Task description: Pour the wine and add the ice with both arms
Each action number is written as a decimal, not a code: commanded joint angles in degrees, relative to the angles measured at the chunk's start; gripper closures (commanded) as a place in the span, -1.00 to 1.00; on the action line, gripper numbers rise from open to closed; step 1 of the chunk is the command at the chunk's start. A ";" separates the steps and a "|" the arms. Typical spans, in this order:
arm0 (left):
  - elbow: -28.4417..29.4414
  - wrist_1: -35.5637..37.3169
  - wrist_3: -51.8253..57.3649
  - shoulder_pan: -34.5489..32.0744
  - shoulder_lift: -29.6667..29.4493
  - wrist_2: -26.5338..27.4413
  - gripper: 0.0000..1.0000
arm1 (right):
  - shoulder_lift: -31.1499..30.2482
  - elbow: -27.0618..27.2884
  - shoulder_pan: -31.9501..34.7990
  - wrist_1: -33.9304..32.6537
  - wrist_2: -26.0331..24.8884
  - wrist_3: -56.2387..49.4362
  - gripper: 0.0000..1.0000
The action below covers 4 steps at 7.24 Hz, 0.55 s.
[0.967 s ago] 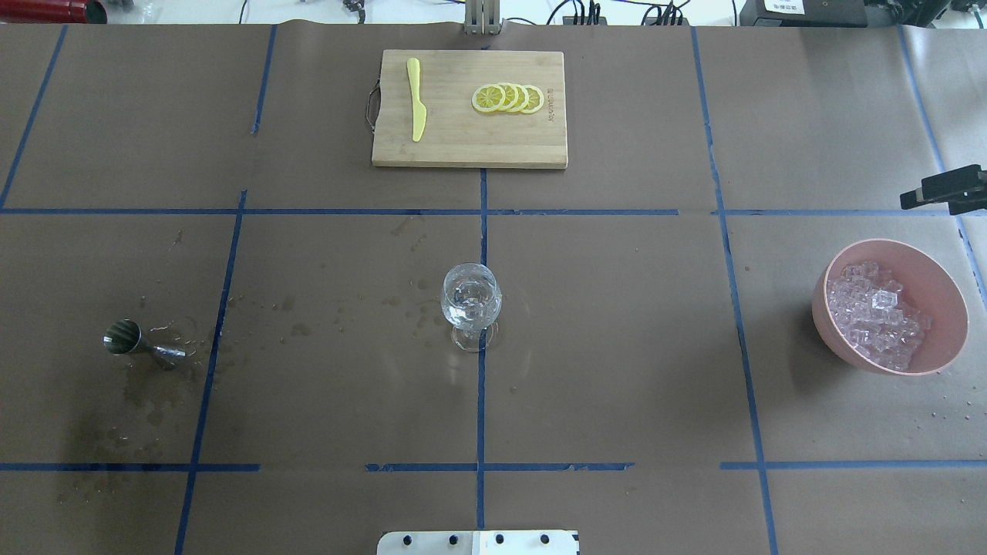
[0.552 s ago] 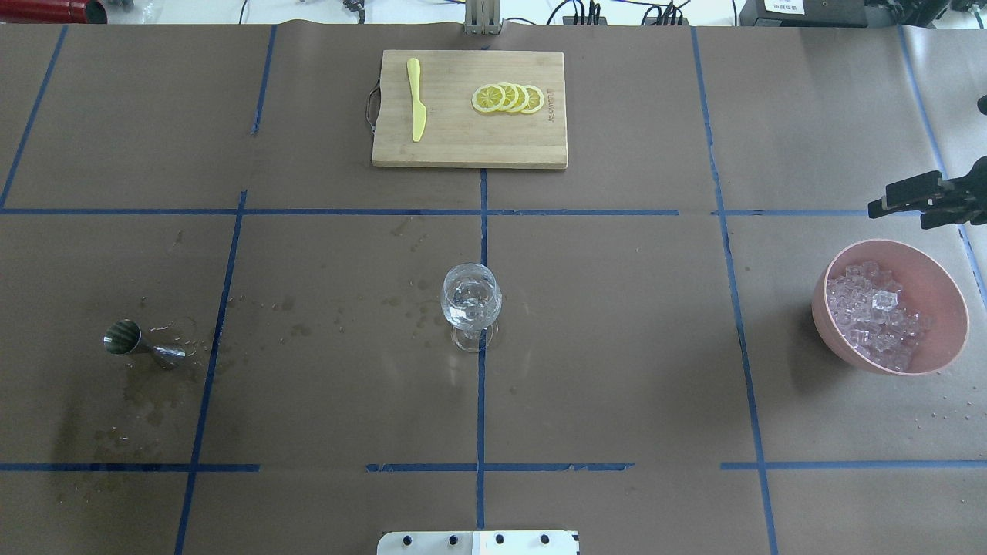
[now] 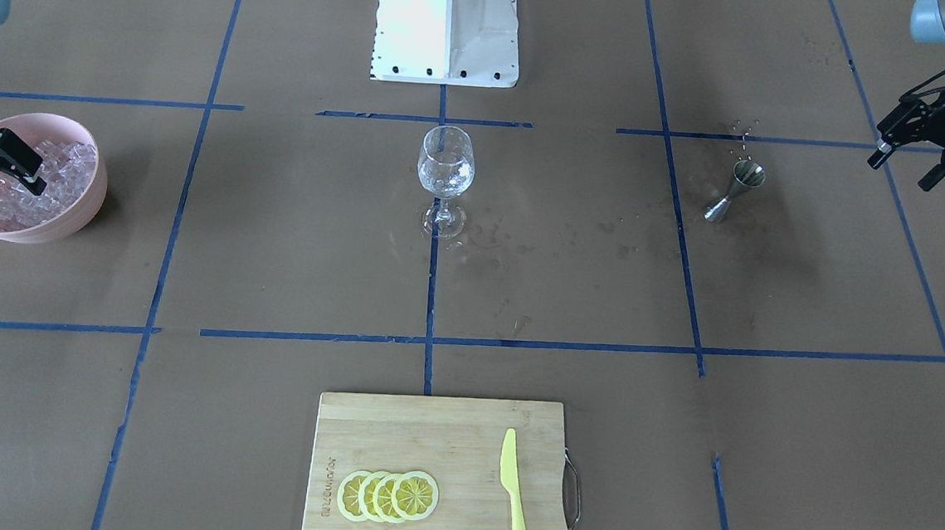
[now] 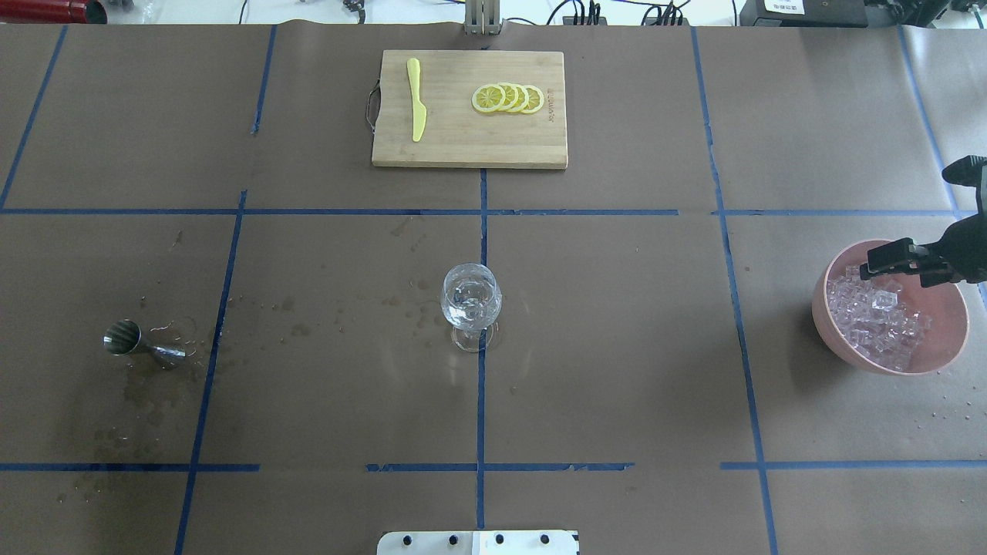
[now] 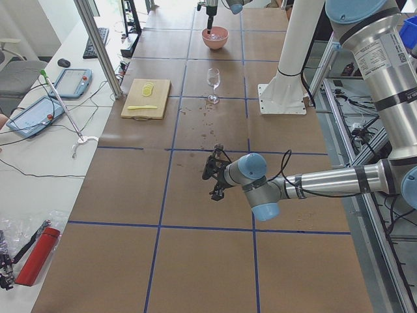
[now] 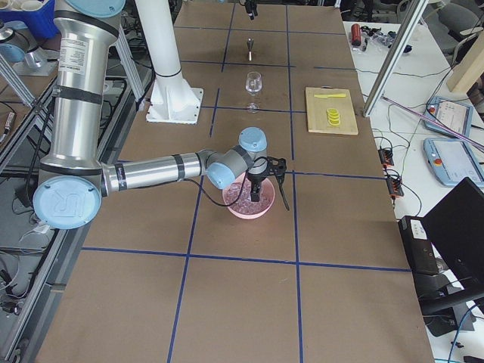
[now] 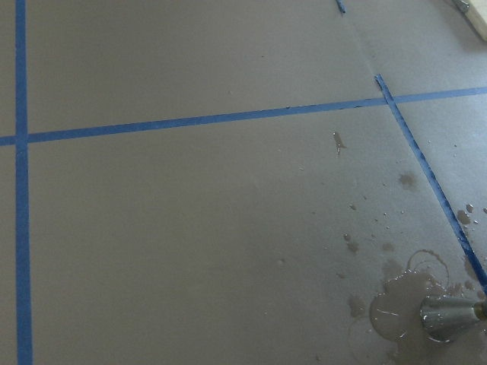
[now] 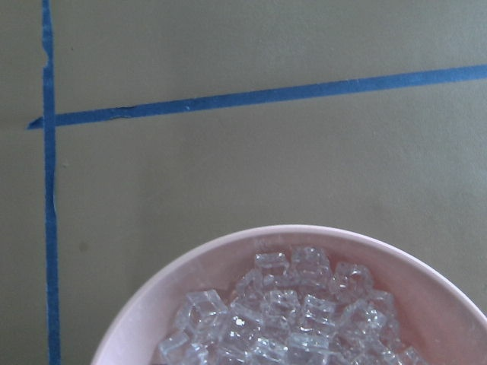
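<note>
The right gripper (image 4: 894,270) hangs over the far rim of a pink bowl (image 4: 822,317) that stands near the right edge of the table (image 4: 617,347). Its jaws are spread apart and hold nothing. Its fingertips point down toward the ice (image 4: 879,320) and sit above it, not among the cubes. The ice is a heap of small clear cubes that fills most of the bowl. In the right wrist view the heap lies at the bottom of the picture, with bare table and blue tape lines beyond it.

The wine (image 4: 469,307) is a little clear liquid, barely visible, in the bottom of a stemmed glass (image 4: 470,297). The glass stands upright at the middle of the table, on a blue tape line, with small wet spots around its foot.

The left gripper (image 3: 901,173) hovers over the table's left end, well apart from everything. Its jaws are open and empty. A small metal measuring cup (image 4: 143,343) stands upright near the left edge, in a patch of spilled drops – between the left gripper and the glass.

At the middle of the far edge lies a wooden cutting board (image 4: 463,146). A yellow knife (image 4: 416,100) rests on its left part and a row of overlapping lemon slices (image 4: 509,99) on its right. The robot's white base (image 3: 448,22) stands at the middle of the near edge.
</note>
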 commanded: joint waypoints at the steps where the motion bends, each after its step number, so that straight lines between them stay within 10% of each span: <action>1: -0.06 1.55 -0.04 -1.47 -0.87 -1.59 -1.00 | -0.97 -0.21 -1.42 -0.11 0.22 0.24 -0.77; 4: -0.32 1.47 0.05 -1.56 -0.78 -1.50 -1.00 | -0.01 -2.06 -2.84 0.06 -0.14 0.41 -0.53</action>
